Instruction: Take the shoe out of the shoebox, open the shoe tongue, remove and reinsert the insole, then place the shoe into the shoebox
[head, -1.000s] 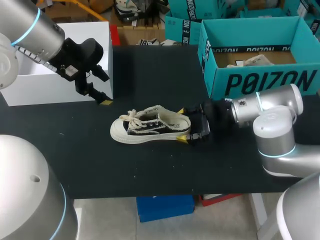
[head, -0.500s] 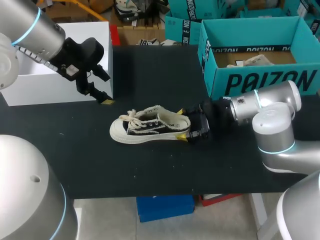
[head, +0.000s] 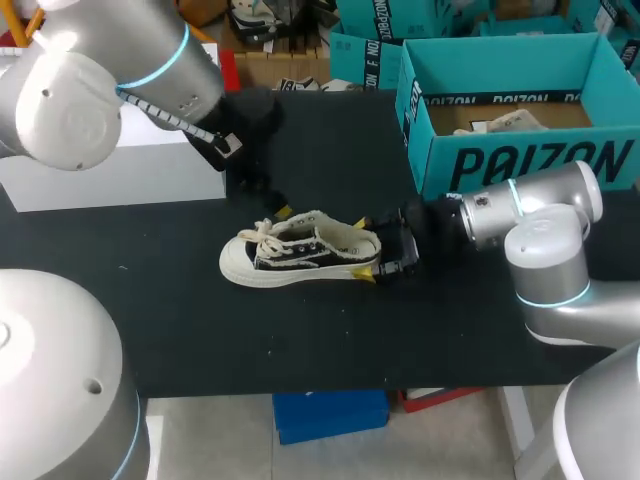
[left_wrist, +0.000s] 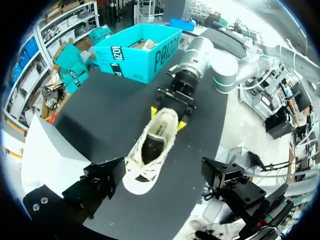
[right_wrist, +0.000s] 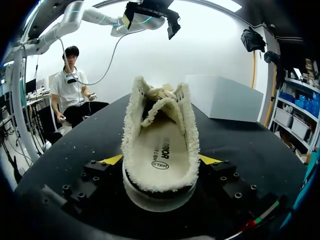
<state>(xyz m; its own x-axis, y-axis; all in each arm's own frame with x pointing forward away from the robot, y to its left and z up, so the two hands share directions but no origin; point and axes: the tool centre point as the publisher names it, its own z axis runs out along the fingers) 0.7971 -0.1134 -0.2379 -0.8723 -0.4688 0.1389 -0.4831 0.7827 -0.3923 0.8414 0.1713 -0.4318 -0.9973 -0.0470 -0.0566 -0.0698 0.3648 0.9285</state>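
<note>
Right arm (head: 520, 225) lies low and flat along the table (head: 330, 340), wrist aimed straight at the shoe's heel. The right gripper (head: 365, 248) is clamped on the shoe (head: 295, 250), one yellow tip pressed against each side of the heel; the right wrist view looks right down the insole (right_wrist: 160, 150).

Left arm (head: 130, 70) swings in from the far left and hangs above the shoe, just behind the laces. The left gripper (left_wrist: 164, 177) is spread wide with nothing in it, and the shoe sits below the gap, not touching either finger.

Count: two arms, one shoe out on the table lying upright on its sole, toe away from the right arm. One teal shoebox (head: 520, 160) back past the shoe's heel end, well apart from it, with one more shoe (head: 500, 122) inside. One white box (head: 110, 170) back past the shoe's toe end.
</note>
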